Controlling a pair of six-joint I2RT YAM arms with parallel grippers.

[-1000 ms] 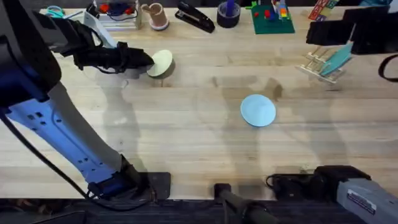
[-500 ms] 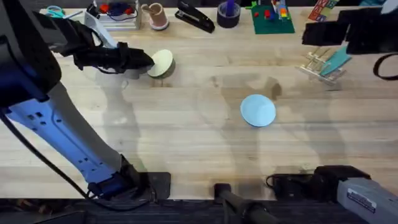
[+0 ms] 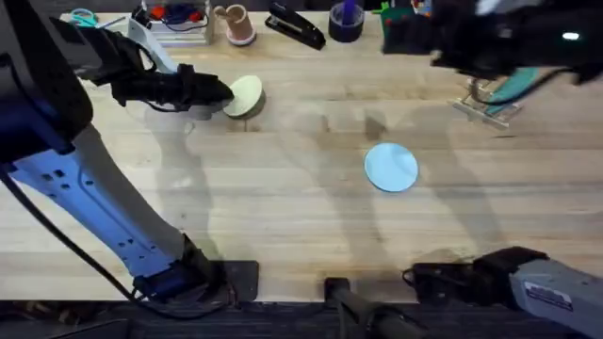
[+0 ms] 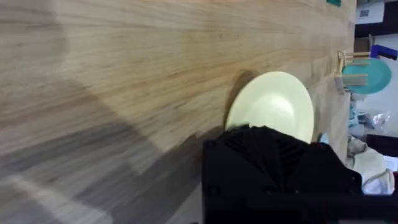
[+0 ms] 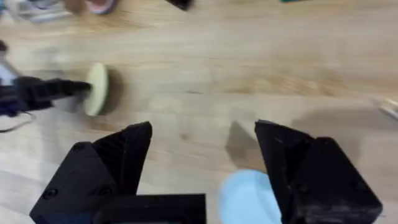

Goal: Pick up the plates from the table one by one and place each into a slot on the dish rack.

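Observation:
My left gripper [image 3: 222, 93] is shut on the rim of the pale yellow plate [image 3: 246, 95], which is tilted up on edge at the back left of the table [image 3: 283, 217]. In the left wrist view that plate [image 4: 273, 102] stands just beyond my black fingers [image 4: 267, 140]. The light blue plate [image 3: 391, 167] lies flat mid-table. My right gripper [image 3: 400, 36] hangs blurred over the back of the table, open and empty [image 5: 204, 134], with the blue plate [image 5: 249, 196] well in front of it. The dish rack [image 3: 488, 102] at the back right holds a darker teal plate [image 3: 513, 85].
Along the back edge stand a black stapler [image 3: 295, 26], a dark cup [image 3: 346, 21], a tan mug [image 3: 236, 24] and a green baseplate [image 3: 415, 38] partly under my right arm. The left arm's base sits at the front left.
My right arm has swung left from beside the dish rack to over the table's back middle. The left gripper and yellow plate have stayed put, as has the blue plate.

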